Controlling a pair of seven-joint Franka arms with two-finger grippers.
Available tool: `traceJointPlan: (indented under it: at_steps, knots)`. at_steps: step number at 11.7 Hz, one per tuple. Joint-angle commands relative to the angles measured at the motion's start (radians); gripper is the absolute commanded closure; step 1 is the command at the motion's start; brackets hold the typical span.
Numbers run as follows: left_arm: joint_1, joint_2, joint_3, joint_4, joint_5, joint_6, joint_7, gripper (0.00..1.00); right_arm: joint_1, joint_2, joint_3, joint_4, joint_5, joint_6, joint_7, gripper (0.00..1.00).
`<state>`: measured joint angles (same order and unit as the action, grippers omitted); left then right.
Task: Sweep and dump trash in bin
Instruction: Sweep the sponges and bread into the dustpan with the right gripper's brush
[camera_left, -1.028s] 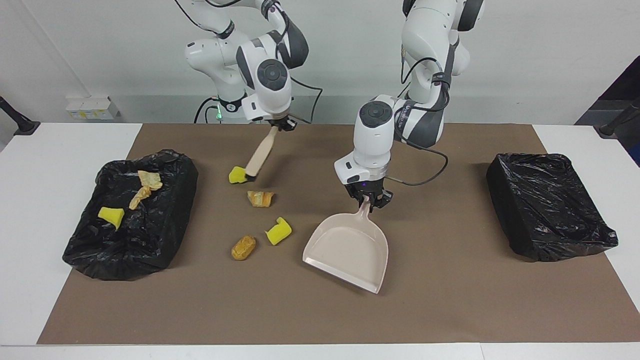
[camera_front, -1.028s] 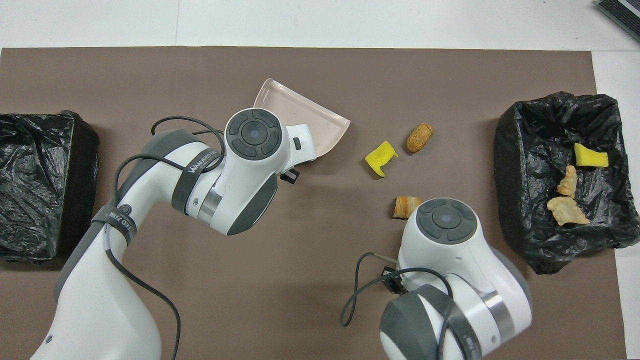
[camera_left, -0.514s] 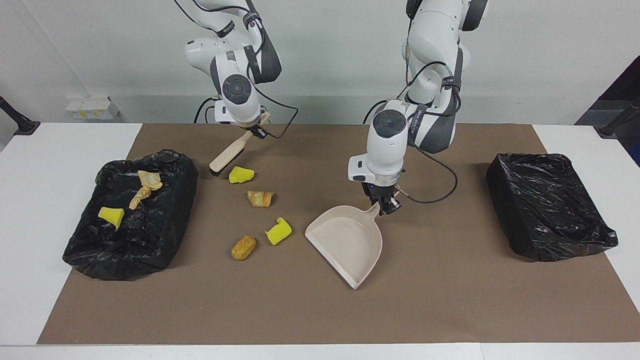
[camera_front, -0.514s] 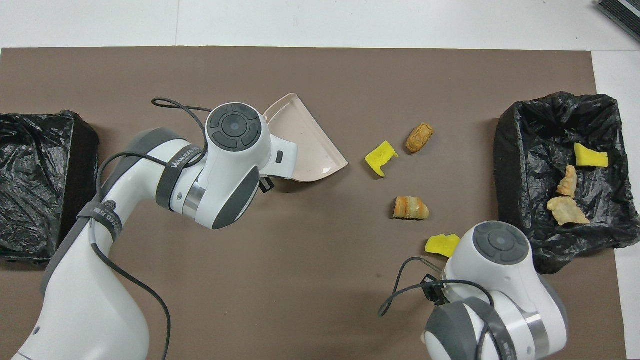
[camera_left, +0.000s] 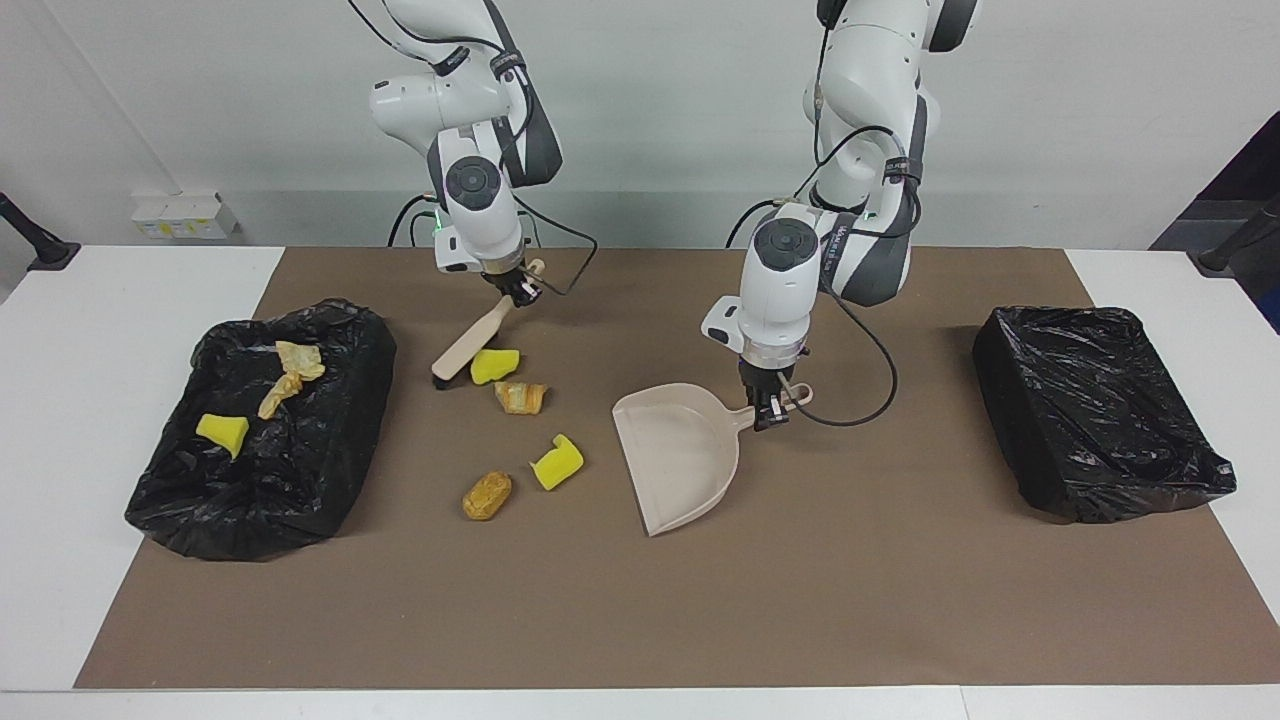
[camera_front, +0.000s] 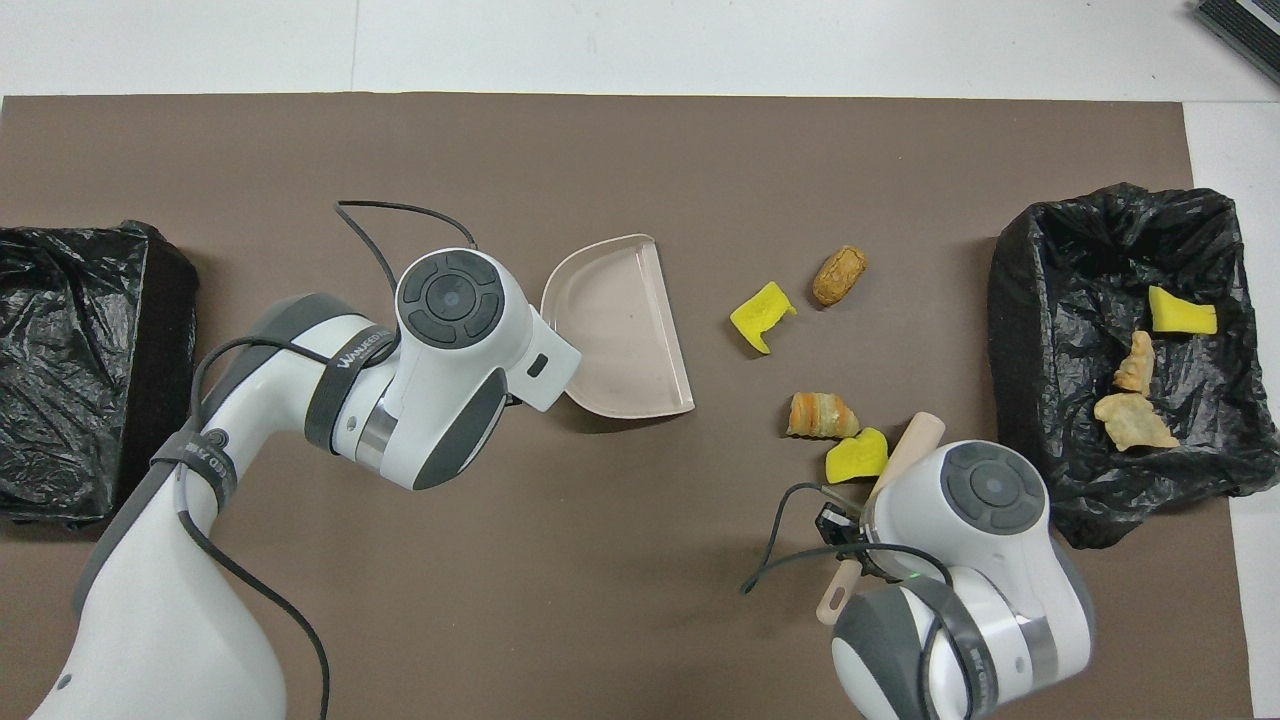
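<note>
I see three trash (camera_left: 222, 432) lumps in the bin (camera_left: 330, 480). My right gripper (camera_left: 522, 292) fingers clamp the brush (camera_left: 470, 346), which touches a yellow lump (camera_left: 494, 365). My left gripper (camera_left: 768, 412) fingers clamp the dustpan (camera_left: 675, 455) handle.

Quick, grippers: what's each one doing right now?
Left gripper: shut on the dustpan handle.
Right gripper: shut on the brush handle.
</note>
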<state>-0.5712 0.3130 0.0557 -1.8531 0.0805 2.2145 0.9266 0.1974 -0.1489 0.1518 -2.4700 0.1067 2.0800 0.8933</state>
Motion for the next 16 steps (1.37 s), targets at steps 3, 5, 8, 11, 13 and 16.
traceJointPlan:
  at_steps: [3,5,8,11,13,16]
  knots:
    - [-0.019,-0.097,-0.002,-0.181,0.050,0.121,0.055,1.00,-0.016,0.175,0.012,0.252,0.010,-0.008,-0.089,1.00]
    - [-0.021,-0.106,-0.002,-0.196,0.051,0.123,0.054,1.00,0.011,0.231,0.012,0.307,0.019,-0.003,-0.135,1.00]
    - [-0.022,-0.106,-0.002,-0.212,0.051,0.151,0.051,1.00,0.052,0.325,0.014,0.402,0.044,0.012,-0.267,1.00]
    - [-0.021,-0.118,-0.002,-0.233,0.051,0.143,0.044,1.00,0.131,0.397,0.022,0.498,0.082,0.063,-0.364,1.00]
    - [-0.019,-0.126,-0.002,-0.247,0.051,0.140,0.011,1.00,0.158,0.405,0.023,0.539,0.126,0.063,-0.392,1.00]
    - [-0.015,-0.127,-0.004,-0.248,0.051,0.142,-0.170,1.00,0.149,0.376,0.017,0.568,0.125,-0.035,-0.439,1.00]
